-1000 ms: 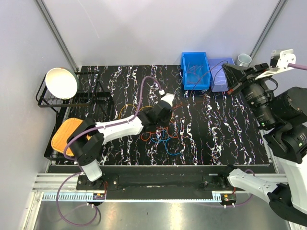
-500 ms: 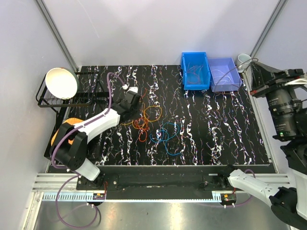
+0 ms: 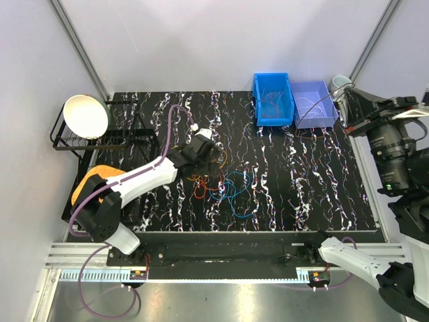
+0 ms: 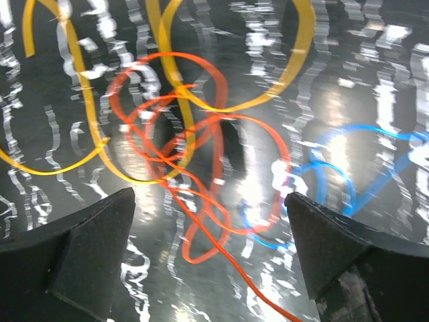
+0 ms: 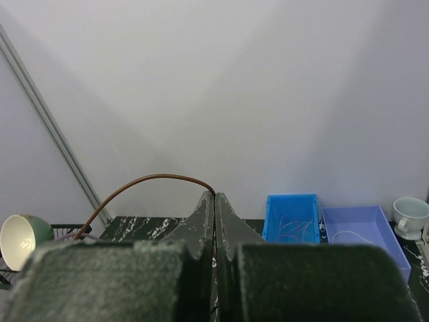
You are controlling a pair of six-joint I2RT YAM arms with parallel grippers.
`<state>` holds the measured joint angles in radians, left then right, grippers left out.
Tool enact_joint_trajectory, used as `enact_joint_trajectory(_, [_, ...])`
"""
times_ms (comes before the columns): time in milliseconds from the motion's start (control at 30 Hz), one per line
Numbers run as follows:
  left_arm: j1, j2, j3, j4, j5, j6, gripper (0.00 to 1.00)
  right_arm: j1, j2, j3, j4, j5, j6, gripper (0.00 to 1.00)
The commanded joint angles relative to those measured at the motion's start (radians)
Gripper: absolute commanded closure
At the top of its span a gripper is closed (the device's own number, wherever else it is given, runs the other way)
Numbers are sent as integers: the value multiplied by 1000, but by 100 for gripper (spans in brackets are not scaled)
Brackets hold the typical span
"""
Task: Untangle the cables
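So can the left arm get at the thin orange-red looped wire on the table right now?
Probably yes: the left end effector is open right above the thin orange-red looped wire, nothing between. A thin yellow wire crosses it, so a grasp may catch both.

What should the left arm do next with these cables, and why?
Probably lower the open left hand and close on the orange-red cable: its fingers straddle that knotted loop, which crosses the yellow cable, while the blue cable lies off to one side.
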<state>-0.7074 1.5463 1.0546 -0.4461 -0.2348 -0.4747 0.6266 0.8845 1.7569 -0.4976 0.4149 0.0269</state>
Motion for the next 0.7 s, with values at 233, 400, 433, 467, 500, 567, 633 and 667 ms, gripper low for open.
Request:
enact_joint_trajectory(233, [-104, -206, 10, 145, 41, 33, 3, 4, 7, -118, 8, -11, 42, 100])
enact_joint_trajectory(400, [-119, -201, -18, 188, 74, 44, 4, 5, -37, -304, 8, 18, 106, 100])
enact_joint_trajectory(433, [-121, -199, -25, 204, 81, 45, 5, 5, -50, -339, 8, 37, 120, 100])
enact_joint_trajectory(467, [-121, -196, -31, 211, 101, 45, 5, 5, -61, -376, 8, 48, 146, 100])
enact_joint_trajectory(500, [-122, -195, -42, 221, 112, 44, 6, 4, -79, -449, 11, 54, 157, 100])
enact_joint_trajectory(567, [-122, -180, -45, 242, 141, 41, 7, 5, -88, -520, 11, 82, 186, 100])
enact_joint_trajectory(633, [-125, -160, -36, 245, 152, 36, 8, 4, -84, -608, 11, 125, 203, 100])
enact_joint_trajectory(667, [-126, -150, -28, 245, 158, 38, 9, 4, -79, -632, 11, 145, 215, 100])
